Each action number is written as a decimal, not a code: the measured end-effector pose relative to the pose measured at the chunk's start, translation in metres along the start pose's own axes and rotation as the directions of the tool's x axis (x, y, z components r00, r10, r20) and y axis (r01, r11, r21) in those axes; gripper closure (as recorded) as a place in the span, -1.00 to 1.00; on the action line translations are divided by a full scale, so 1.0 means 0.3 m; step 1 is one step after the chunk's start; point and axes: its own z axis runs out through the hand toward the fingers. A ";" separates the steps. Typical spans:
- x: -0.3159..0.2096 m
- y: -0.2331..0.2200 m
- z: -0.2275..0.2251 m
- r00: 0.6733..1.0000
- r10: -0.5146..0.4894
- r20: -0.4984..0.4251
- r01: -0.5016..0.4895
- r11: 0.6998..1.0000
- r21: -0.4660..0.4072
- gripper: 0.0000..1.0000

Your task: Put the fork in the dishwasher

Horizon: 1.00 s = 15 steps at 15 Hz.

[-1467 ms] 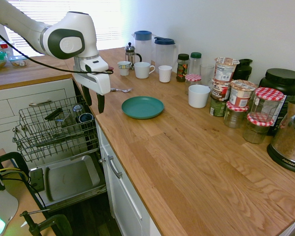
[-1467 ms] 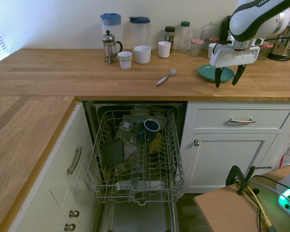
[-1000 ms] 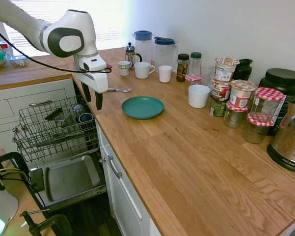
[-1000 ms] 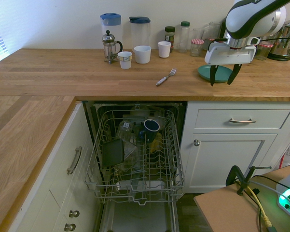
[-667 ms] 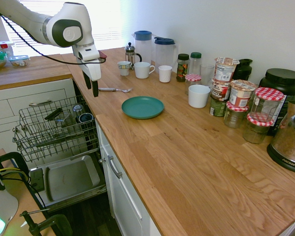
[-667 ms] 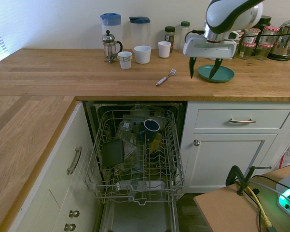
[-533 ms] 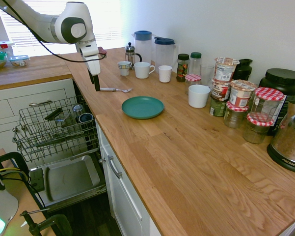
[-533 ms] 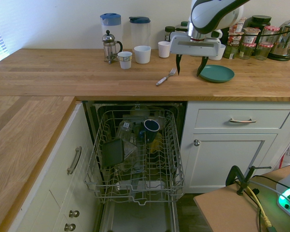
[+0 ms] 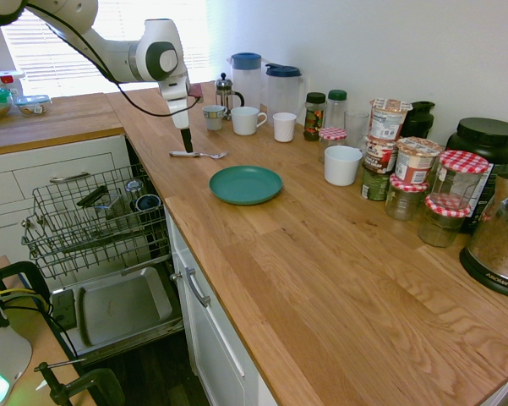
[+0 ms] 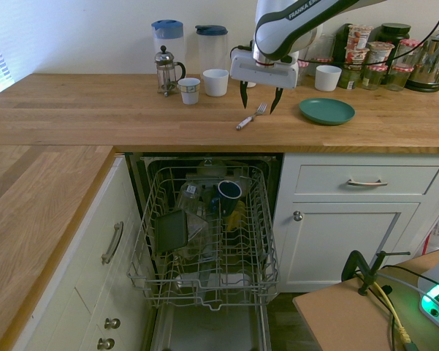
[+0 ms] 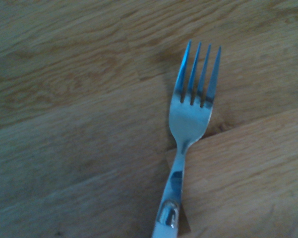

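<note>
The dishwasher (image 10: 204, 287) stands open at lower centre of the second exterior view. Above it, right of upper centre, the gripper (image 10: 260, 110) hangs with fingers spread over the fork (image 10: 252, 117), which lies on the counter (image 10: 117, 117). Best to centre over the handle, descend straight, then close across its narrow width.

A kitchen, with wooden worktop (image 9: 304, 279), open dishwasher (image 10: 212, 256) and kettle (image 10: 429, 62).

In the wrist view, you lose the end of the fork's handle (image 11: 165, 225) past the picture's edge. You can't make out every item in the dishwasher rack (image 10: 218, 281); the dark tray (image 10: 171, 231) and wires partly cover them.
</note>
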 end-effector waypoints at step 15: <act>-0.018 -0.060 0.125 0.992 0.105 -0.070 -0.109 0.993 -0.046 1.00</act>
